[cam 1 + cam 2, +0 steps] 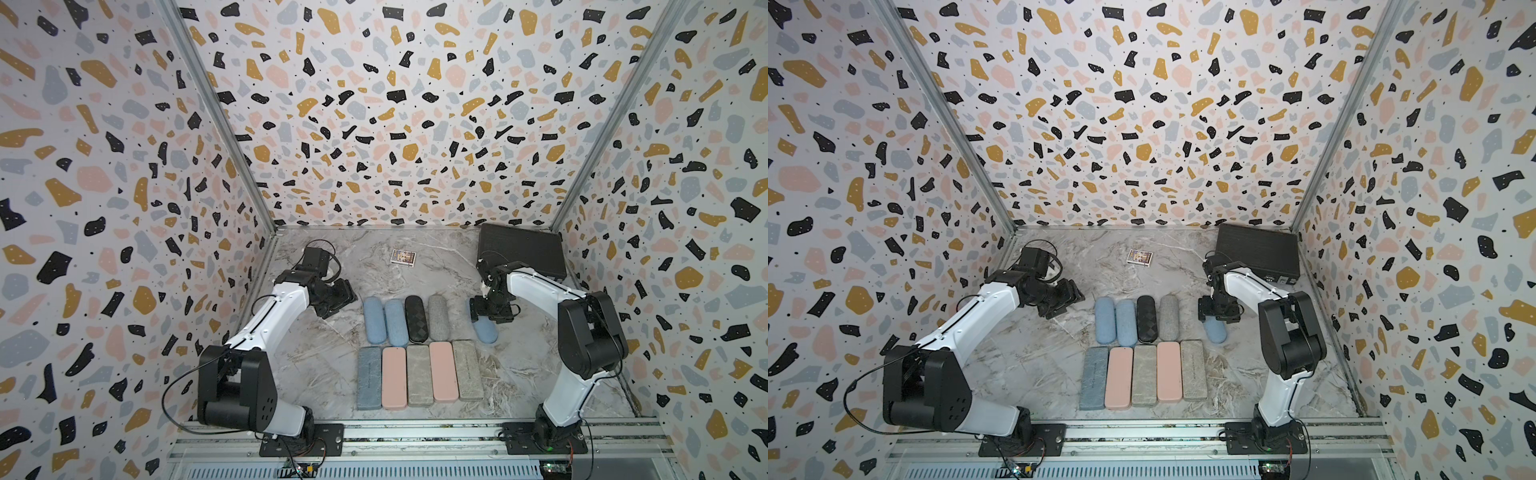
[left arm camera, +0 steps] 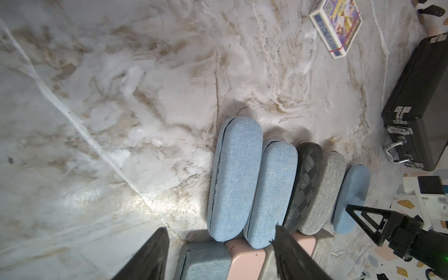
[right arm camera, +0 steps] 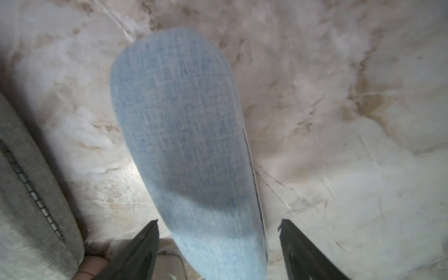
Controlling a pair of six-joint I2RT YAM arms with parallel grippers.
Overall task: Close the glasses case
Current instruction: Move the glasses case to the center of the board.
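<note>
A light blue fabric glasses case (image 1: 487,331) (image 1: 1216,332) lies alone on the marble table, to the right of a row of other cases. Its lid is down, with only a thin dark seam along one side (image 3: 252,169). My right gripper (image 1: 488,316) (image 3: 219,221) hangs over the case's near half, open; its jaws straddle the case (image 3: 184,133) with a gap on each side. My left gripper (image 1: 340,300) (image 2: 219,228) is open and holds nothing, up off the table to the left of the row. The left wrist view also shows the lone blue case (image 2: 351,198).
Two blue cases (image 1: 375,319) (image 1: 395,323), a black quilted case (image 1: 416,319) and a grey one (image 1: 439,318) lie side by side. Several flat rectangular cases (image 1: 418,376) lie in front of them. A black hard box (image 1: 521,249) stands at the back right, and a small card box (image 1: 403,258) at the back.
</note>
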